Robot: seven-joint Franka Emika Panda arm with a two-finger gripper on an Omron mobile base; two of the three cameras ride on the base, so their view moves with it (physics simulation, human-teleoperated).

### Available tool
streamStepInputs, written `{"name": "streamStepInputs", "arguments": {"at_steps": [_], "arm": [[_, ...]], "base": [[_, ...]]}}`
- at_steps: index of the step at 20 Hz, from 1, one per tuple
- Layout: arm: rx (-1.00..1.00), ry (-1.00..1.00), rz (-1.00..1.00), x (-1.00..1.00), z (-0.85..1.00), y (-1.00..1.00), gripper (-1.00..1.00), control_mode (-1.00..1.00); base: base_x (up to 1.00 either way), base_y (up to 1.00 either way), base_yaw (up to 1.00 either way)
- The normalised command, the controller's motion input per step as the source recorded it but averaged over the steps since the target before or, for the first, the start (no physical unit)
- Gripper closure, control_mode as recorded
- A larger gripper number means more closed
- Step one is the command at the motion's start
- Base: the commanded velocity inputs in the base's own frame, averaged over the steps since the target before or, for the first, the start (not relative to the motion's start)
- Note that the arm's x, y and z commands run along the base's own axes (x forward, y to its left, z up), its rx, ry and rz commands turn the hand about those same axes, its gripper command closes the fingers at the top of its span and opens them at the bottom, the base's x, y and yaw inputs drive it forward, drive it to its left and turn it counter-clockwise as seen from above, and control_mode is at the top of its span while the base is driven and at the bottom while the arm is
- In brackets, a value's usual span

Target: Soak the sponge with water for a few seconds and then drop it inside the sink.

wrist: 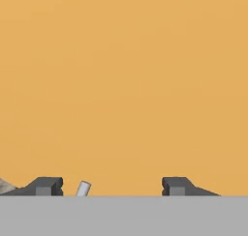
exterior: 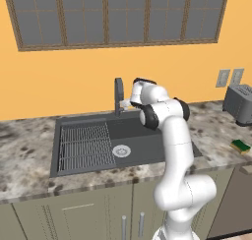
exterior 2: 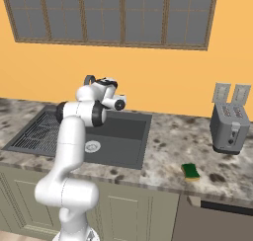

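The green and yellow sponge [exterior: 241,145] [exterior 2: 190,171] lies on the counter to the right of the sink, far from the hand. The dark grey sink [exterior: 142,140] [exterior 2: 123,136] holds a wire rack [exterior: 83,145] and a round silver drain [exterior: 121,150]. At its back stands the dark faucet [exterior: 118,94]. My gripper [exterior: 129,102] [wrist: 111,186] hovers just right of the faucet, pointing at the orange wall. Its fingertips [wrist: 48,185] stand wide apart with a small silver piece [wrist: 83,188] low between them, untouched. The water is out of view.
A silver toaster [exterior: 239,104] [exterior 2: 229,129] stands at the back right of the speckled counter [exterior: 29,155]. Wall outlets [exterior: 229,77] sit above it. A large window [exterior: 118,15] spans the wall over the sink. Cabinet doors [exterior: 98,214] run below the counter.
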Motion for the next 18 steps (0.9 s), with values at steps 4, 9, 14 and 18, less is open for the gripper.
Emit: {"name": "streamStepInputs", "arguments": {"at_steps": [4, 9, 14, 18], "arm": [[0.03, 0.01, 0.00, 0.00, -0.32, -0.31, -1.00, -1.00], [0.02, 0.03, 0.00, 0.00, -0.27, -0.25, -1.00, -1.00], [0.03, 0.05, 0.00, 0.00, -0.30, -0.24, -1.00, -1.00], [0.03, 0.05, 0.00, -0.04, -0.41, -0.28, -1.00, -1.00]], "base": [[0.00, 0.00, 0.00], [0.00, 0.00, 0.00], [0.00, 0.00, 0.00], [0.00, 0.00, 0.00]]}}
